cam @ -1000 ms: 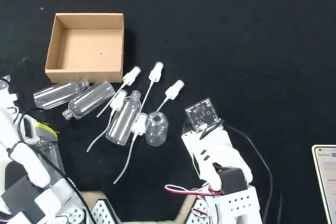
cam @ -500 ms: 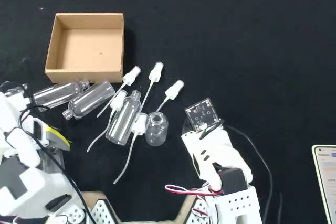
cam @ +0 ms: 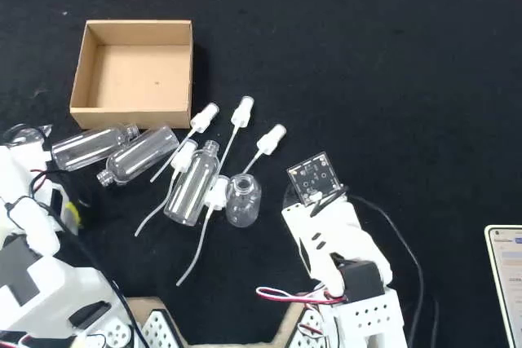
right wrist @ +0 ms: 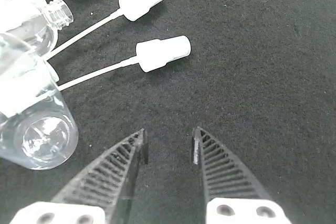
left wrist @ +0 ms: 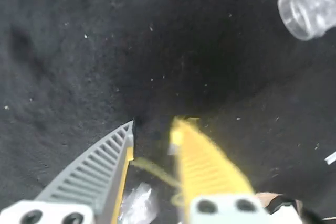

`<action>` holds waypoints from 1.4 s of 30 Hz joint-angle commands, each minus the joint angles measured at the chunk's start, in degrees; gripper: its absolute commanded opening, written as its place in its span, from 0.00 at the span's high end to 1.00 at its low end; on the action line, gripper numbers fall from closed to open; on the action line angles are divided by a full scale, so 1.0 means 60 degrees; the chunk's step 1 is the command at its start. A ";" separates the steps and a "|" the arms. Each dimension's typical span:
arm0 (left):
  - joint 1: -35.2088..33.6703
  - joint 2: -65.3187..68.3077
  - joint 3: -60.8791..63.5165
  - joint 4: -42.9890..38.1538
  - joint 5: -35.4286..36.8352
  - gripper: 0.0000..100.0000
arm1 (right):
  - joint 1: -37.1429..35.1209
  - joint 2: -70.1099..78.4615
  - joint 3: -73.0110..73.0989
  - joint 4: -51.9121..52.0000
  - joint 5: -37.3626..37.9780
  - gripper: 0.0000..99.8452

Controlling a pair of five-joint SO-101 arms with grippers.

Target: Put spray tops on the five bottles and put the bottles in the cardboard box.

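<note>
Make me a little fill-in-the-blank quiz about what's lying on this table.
1. The inside of the cardboard box is ___.
2. The spray tops are ___ in colour.
3. The right gripper has its jaws ___ above the table cover.
4. The clear bottles lie ___ the box, none of them with a top on.

Missing words: empty; white; open; outside

You get bright, even light across the black table (cam: 408, 79). Shadows barely show, and the clear bottles (cam: 192, 185) carry small glints.
</note>
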State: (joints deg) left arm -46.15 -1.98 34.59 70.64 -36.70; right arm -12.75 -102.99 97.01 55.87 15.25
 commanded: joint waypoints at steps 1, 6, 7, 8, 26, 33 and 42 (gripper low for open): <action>-0.0725 -0.0044 -0.0505 -0.0029 -0.0484 0.97 | -0.0088 -0.0901 -0.0081 0.0044 0.0059 0.85; -0.1927 0.0015 -0.1868 -0.0073 -0.1260 0.92 | -0.0088 -0.0901 -0.0081 0.0044 0.0059 0.85; -0.2073 0.0015 -0.2132 -0.0029 -0.1407 0.90 | -0.0088 -0.0901 -0.0081 0.0044 0.0059 0.85; -0.2205 -0.0029 -0.2410 0.0000 -0.1509 0.87 | -0.0088 -0.0901 -0.0081 0.0044 0.0059 0.85; -0.5326 -0.2168 -0.1883 0.3575 -1.2440 0.76 | -0.0088 -0.0886 -0.0081 0.0044 0.0059 0.85; -0.6454 -0.4044 -0.1560 0.4527 -1.5253 0.69 | -0.0088 -0.0886 -0.0081 0.0044 0.0059 0.85; -0.6703 -0.5817 0.0784 0.3663 -1.5971 0.69 | -0.0088 -0.0886 -0.0081 0.0044 0.0059 0.85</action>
State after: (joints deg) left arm -85.89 -31.25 33.71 96.92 -85.23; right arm -12.75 -102.99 97.01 55.87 15.25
